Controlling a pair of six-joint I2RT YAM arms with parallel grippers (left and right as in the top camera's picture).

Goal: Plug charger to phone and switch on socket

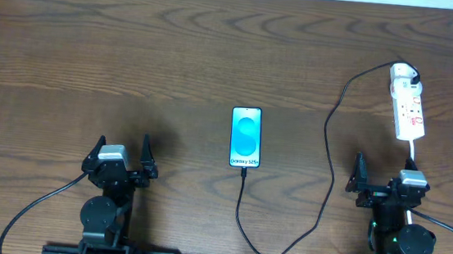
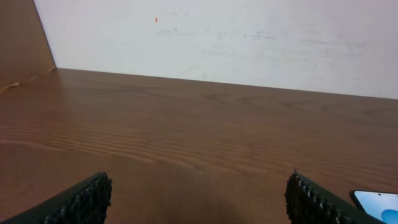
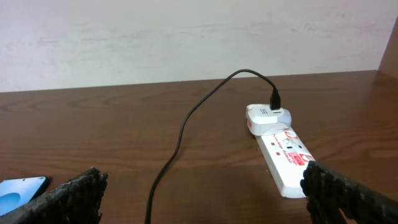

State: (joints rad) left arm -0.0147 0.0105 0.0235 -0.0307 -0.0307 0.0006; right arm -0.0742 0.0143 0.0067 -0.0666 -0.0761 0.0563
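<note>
The phone (image 1: 245, 137) lies flat mid-table with its blue-and-white screen lit; corners of it show in the left wrist view (image 2: 379, 202) and the right wrist view (image 3: 18, 190). The charger (image 1: 329, 152), a thin black cable, meets the phone's near edge, loops toward the front and runs up to the white socket (image 1: 407, 106) at the far right. In the right wrist view the cable (image 3: 186, 124) ends in a white adapter (image 3: 264, 115) seated in the socket (image 3: 283, 155). My left gripper (image 1: 122, 140) (image 2: 199, 186) stands open over bare wood. The right gripper (image 1: 384, 165) (image 3: 202, 180) is open just short of the socket.
The wooden table (image 1: 134, 53) ends at a white wall at the back. A brown panel (image 2: 22, 37) stands at the far left corner. The socket's white cord (image 1: 413, 150) runs toward my right arm. Black arm cables trail off the front edge.
</note>
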